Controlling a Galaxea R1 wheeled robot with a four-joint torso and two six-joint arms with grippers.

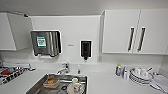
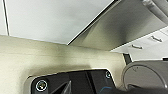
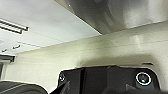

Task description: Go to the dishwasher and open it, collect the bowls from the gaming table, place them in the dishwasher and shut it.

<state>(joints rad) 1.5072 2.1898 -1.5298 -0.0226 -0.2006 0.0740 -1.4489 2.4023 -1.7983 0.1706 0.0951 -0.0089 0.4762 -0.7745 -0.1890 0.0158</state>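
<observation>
One steel sink (image 1: 37, 85) holding a cup (image 1: 75, 80) and a tub (image 1: 51, 82), one chrome tap (image 1: 65, 67), stacked white plates (image 1: 140, 77), two white handled cabinet doors (image 1: 136, 31), grippers' fingers impossible to judge

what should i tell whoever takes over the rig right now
Grippers: the wrist views do not let me tell whether either is open or shut, and nothing is seen held.
Scene: the robot faces a kitchen counter with a sink holding used dishes, a tap behind it and stacked plates to the right.
Dishwasher: a brushed steel front shows close in the left wrist view; I cannot tell if it is open.
Left: bowls not yet collected, loading and closing.
</observation>
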